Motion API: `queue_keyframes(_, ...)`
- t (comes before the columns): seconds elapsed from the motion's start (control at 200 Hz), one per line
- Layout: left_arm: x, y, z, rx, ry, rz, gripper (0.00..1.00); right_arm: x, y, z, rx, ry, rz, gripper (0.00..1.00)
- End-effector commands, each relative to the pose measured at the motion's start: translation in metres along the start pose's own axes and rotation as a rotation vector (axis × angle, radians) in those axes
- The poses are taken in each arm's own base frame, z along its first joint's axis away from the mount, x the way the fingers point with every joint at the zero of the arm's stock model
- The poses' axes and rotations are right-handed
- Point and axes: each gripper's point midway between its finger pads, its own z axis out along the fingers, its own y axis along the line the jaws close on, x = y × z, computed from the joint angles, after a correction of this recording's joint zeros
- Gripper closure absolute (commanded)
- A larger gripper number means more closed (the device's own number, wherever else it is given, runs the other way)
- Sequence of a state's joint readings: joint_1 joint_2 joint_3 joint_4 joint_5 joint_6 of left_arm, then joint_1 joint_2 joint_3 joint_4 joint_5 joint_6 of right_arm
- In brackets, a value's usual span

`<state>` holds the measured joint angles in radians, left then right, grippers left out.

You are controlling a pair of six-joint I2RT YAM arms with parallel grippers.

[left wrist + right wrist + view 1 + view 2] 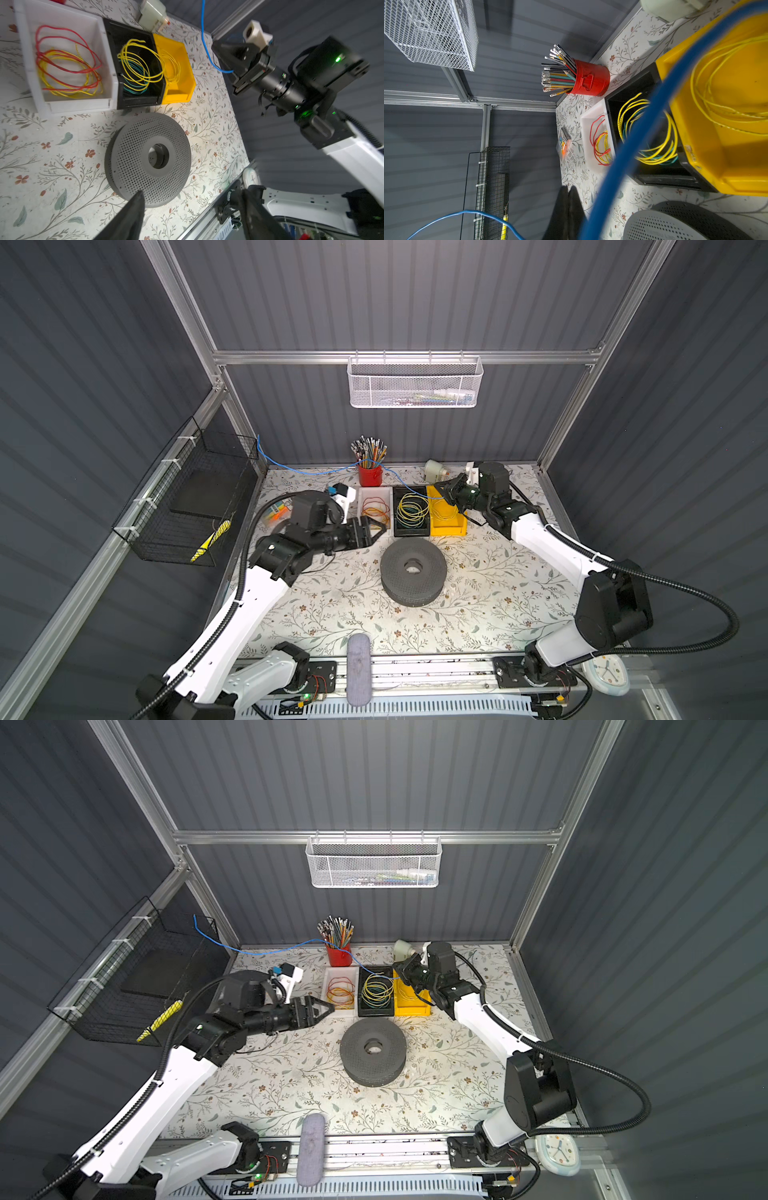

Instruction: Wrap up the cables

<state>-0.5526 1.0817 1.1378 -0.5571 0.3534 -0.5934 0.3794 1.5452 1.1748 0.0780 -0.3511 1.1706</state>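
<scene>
While your right gripper (449,495) is clenched on one end of the blue wire (631,149) at the far edge of the yellow bin (446,518), nothing is wound yet, so I'd call this the start of the wrap. From that grip the wire is strung left along the far side, past the red pencil cup (370,475); I can't tell if it touches. Its free end sticks up in the far-left corner. Your left gripper (376,531) is released and empty, hovering at the near edge of the white bin (374,493). The grey perforated spool (413,572) sits bare mid-table, nearer than the bins.

Next move, as I read it: keep the right in place and have the left come over to take the wire as the right lets go. Mind the cup, since springy wire could snag the pencils.
</scene>
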Motion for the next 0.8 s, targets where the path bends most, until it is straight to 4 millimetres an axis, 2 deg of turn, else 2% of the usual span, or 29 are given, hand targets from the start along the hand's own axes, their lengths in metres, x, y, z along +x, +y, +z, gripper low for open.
queue_keyframes(0.0, -0.008, 0.004, 0.021, -0.041, -0.11, 0.07, 0.25, -0.002, 0.015, -0.008, -0.026, -0.012, -0.013, 1.0)
queue_keyframes(0.095, 0.0, -0.014, 0.052, 0.043, -0.12, 0.097, 0.24, -0.003, 0.018, -0.007, -0.032, -0.009, -0.014, 1.0)
queue_keyframes(0.16, 0.004, -0.037, 0.071, 0.081, -0.134, 0.16, 0.24, -0.003, 0.02, -0.008, -0.035, -0.006, -0.014, 1.0)
queue_keyframes(0.225, -0.002, -0.058, 0.084, 0.139, -0.169, 0.181, 0.25, -0.001, 0.021, -0.011, -0.039, -0.004, -0.015, 1.0)
queue_keyframes(0.295, -0.015, -0.064, 0.095, 0.157, -0.227, 0.14, 0.3, -0.001, 0.023, -0.017, -0.047, -0.012, -0.019, 1.0)
queue_keyframes(0.39, -0.03, -0.073, 0.104, 0.22, -0.305, 0.1, 0.35, 0.002, 0.029, -0.03, -0.062, -0.026, -0.029, 1.0)
queue_keyframes(0.5, -0.038, -0.08, 0.117, 0.269, -0.337, 0.075, 0.36, 0.005, 0.03, -0.039, -0.07, -0.029, -0.031, 1.0)
queue_keyframes(0.79, -0.063, -0.084, 0.116, 0.321, -0.49, 0.062, 0.33, 0.016, 0.022, -0.035, -0.061, -0.004, -0.03, 1.0)
